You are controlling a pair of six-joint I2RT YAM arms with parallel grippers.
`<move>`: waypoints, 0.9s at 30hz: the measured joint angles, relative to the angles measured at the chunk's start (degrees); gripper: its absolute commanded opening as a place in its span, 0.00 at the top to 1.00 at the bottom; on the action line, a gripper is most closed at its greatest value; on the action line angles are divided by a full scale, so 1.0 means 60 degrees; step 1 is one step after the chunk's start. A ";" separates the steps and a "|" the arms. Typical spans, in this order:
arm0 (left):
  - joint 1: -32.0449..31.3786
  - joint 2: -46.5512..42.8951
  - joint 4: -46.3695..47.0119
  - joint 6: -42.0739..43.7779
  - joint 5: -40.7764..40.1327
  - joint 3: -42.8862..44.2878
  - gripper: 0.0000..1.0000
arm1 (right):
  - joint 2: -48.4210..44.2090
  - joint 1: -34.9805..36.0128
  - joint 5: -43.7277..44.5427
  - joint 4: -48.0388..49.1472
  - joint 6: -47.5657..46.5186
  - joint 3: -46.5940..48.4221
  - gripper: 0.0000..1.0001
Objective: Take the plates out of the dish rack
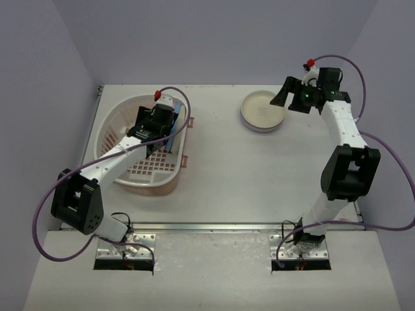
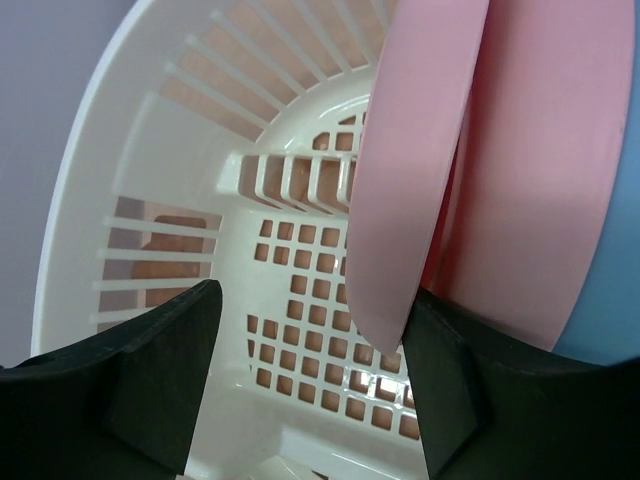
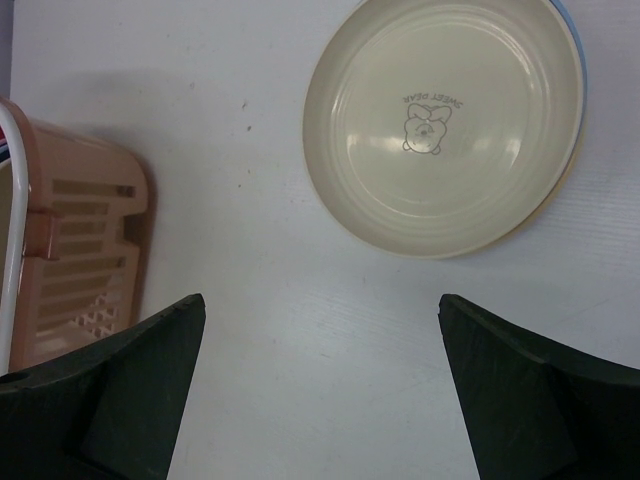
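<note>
The oval pink-and-white dish rack [image 1: 123, 120] stands at the table's left. My left gripper [image 1: 154, 139] reaches down into it. In the left wrist view, plates stand on edge in the dish rack [image 2: 120, 130]: a pink plate [image 2: 410, 170], a second pink plate [image 2: 540, 170] behind it, and a blue plate [image 2: 612, 290]. My left gripper [image 2: 315, 370] is open, and the first pink plate's rim lies just inside the right finger [image 2: 470, 400], far from the other finger. A cream plate [image 1: 262, 111] lies flat at the back right. My right gripper [image 3: 320, 340] hangs open and holds nothing, just short of the cream plate [image 3: 445, 125].
A thin blue rim [image 3: 581, 60] shows under the cream plate's right edge. The rack's pink side and handle [image 3: 80, 250] sit at the left of the right wrist view. Grey walls close the table on three sides.
</note>
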 measured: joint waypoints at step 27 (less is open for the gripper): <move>-0.0011 0.1076 0.1129 0.0511 -0.1147 0.0307 1.00 | -0.0047 0.0011 -0.0216 0.0192 0.0000 -0.0378 0.01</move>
